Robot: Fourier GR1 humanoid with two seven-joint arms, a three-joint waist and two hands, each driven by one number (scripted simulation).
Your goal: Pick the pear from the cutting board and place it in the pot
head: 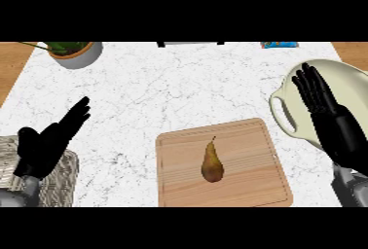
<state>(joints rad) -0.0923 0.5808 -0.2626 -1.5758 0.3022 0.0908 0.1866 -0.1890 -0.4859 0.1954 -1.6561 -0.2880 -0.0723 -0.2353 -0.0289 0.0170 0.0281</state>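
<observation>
A brown pear (211,164) lies on the wooden cutting board (251,189) at the lower middle, its stem pointing away from me. The cream pot (352,80) with a side handle sits at the right edge, partly hidden by my right hand (332,121). That hand is open, fingers straight, raised over the pot's near rim, to the right of the board and apart from the pear. My left hand (46,143) is open at the lower left, fingers up, far from the pear.
A potted plant (75,52) stands at the back left. A woven basket (54,182) sits at the lower left under my left forearm. A blue object (279,44) and a dark item (191,44) lie along the far edge. Wooden floor borders the marble counter (165,92) at both sides.
</observation>
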